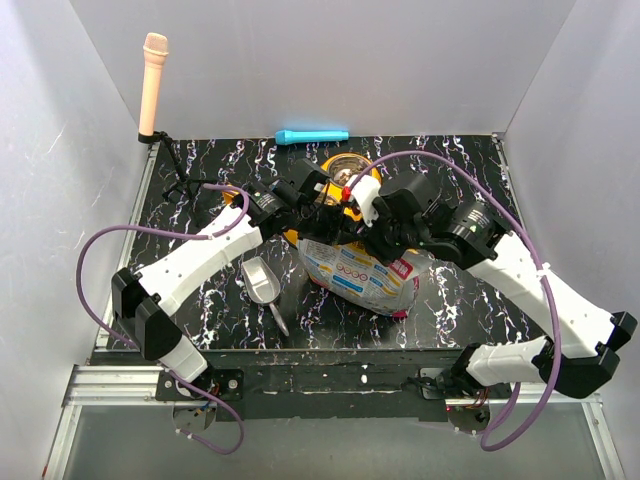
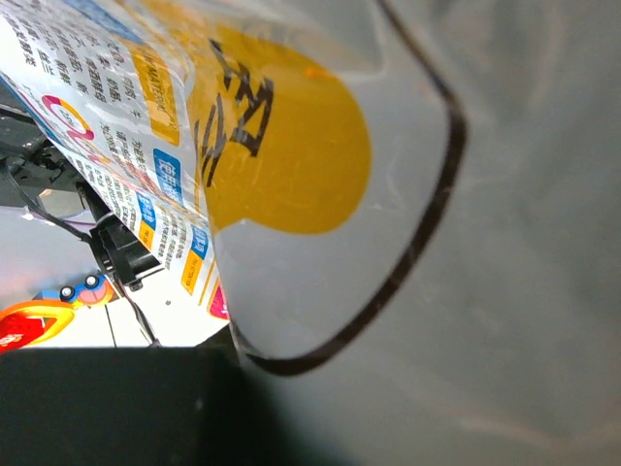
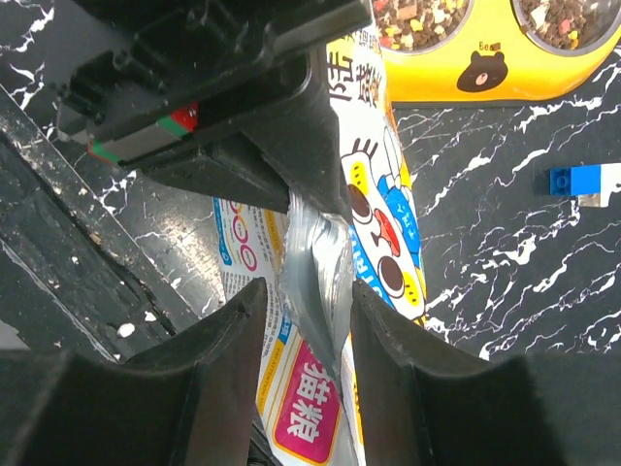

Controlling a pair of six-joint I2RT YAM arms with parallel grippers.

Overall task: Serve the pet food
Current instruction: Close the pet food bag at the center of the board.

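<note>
Pinching the foil bag (image 3: 383,243) at its top seam, the left gripper (image 3: 306,184) is clamped on it. The right gripper (image 3: 310,291) stands open, with the seam between its jaws. Ahead of the right gripper, pet food (image 3: 422,15) fills both wells of the yellow double bowl (image 3: 427,73).

Judgement: the pellets are loose and light and roll freely, so move them via the bag or the scoop (image 1: 262,280) handle.

Count: one bag, one bowl, two wells, one scoop; pellets uncountable.

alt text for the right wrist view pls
The right tool, open, straddles the silvery edge of the foil bag, while the left tool clamps the bag just above. Beyond, a yellow double bowl holds brown pet food on the black marbled table.
</note>
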